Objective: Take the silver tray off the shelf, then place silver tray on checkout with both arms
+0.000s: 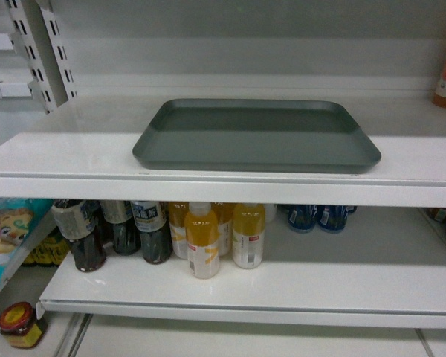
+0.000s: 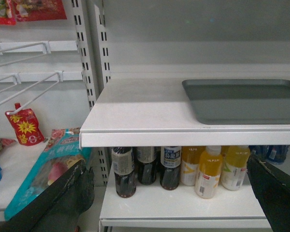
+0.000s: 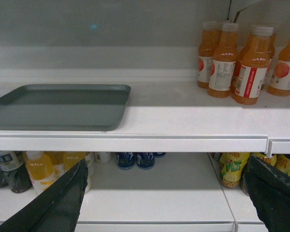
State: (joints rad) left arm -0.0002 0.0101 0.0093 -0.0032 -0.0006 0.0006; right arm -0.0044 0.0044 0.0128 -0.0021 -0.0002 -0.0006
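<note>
The silver tray (image 1: 256,134) lies flat on the upper white shelf board (image 1: 74,160), its front rim close to the board's front edge. The left wrist view shows the silver tray (image 2: 246,101) at the right, and the right wrist view shows the silver tray (image 3: 58,106) at the left. My left gripper (image 2: 166,193) is open and empty, in front of the shelf and lower than the tray. My right gripper (image 3: 166,193) is likewise open and empty, below the board's level. Neither gripper appears in the head view. The checkout is out of view.
Dark and yellow drink bottles (image 1: 204,238) crowd the lower shelf under the tray. Orange juice bottles (image 3: 241,63) stand on the upper board right of the tray. Slotted uprights (image 2: 89,58), wire hooks (image 2: 24,92) and snack bags (image 2: 53,159) are at the left.
</note>
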